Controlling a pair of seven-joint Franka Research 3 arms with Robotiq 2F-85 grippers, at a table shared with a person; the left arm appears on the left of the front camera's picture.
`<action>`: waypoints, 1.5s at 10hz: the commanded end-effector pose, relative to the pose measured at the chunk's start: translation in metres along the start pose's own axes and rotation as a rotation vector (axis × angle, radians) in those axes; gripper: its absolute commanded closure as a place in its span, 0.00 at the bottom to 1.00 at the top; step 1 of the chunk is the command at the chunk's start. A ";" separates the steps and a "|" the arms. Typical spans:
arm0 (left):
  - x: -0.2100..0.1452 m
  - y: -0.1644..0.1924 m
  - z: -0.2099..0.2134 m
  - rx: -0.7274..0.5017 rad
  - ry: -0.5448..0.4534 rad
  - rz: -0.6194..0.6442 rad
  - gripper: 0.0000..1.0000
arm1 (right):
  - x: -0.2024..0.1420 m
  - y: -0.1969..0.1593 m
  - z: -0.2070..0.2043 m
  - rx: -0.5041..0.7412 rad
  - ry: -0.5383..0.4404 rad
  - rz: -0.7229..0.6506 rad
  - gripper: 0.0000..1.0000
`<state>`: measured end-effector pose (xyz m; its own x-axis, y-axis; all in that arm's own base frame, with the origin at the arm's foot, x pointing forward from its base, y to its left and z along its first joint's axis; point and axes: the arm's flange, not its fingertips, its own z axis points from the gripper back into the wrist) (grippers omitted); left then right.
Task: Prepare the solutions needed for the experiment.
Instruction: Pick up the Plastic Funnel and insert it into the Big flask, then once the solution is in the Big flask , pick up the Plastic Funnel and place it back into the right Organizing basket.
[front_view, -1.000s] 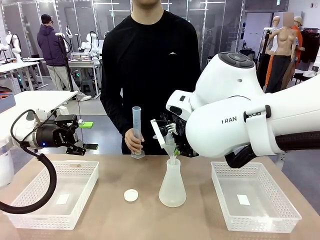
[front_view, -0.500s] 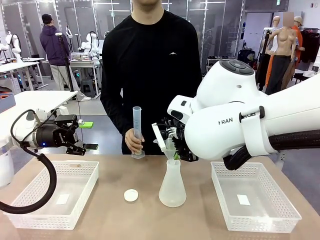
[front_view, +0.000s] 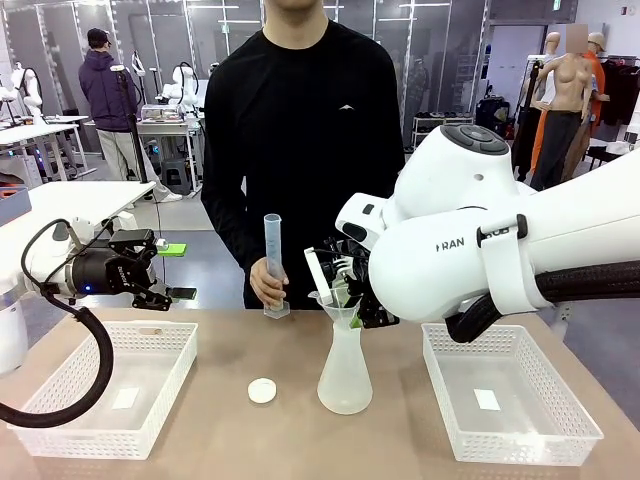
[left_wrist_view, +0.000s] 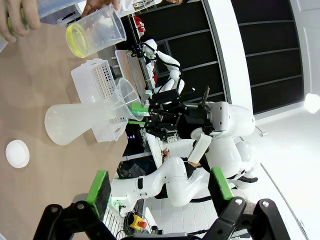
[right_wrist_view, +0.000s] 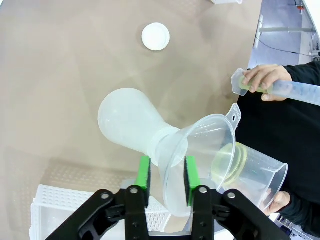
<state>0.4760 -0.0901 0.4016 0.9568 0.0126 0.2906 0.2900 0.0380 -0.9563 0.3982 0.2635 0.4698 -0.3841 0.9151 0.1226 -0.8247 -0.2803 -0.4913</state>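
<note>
While my right gripper (right_wrist_view: 167, 172) straddles the funnel (right_wrist_view: 200, 145) rim at bottom centre, jaws spread, the flask (right_wrist_view: 127, 122) sits mid-frame; beyond, yellow-green solution (right_wrist_view: 231, 155) pools in the clear beaker (right_wrist_view: 260, 176), lower right. My left gripper (left_wrist_view: 159, 186) gapes wide too.

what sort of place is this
Probably a robotics lab set up as a chemistry bench: a conical flask topped by a funnel, a graduated cylinder, and a white robot arm.
</note>
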 end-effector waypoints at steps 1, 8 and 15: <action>0.000 -0.001 0.000 0.001 0.000 0.001 0.00 | -0.002 0.004 -0.002 -0.002 -0.022 0.021 0.41; 0.000 -0.001 0.000 0.001 0.000 0.001 0.00 | 0.000 0.000 0.000 0.001 0.000 0.001 0.05; 0.000 -0.001 0.000 0.001 0.000 0.001 0.00 | 0.000 0.001 0.000 0.011 0.006 0.007 0.04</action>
<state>0.4760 -0.0902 0.4016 0.9568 0.0126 0.2906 0.2900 0.0380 -0.9563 0.3978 0.2636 0.4693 -0.3870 0.9150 0.1139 -0.8265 -0.2894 -0.4828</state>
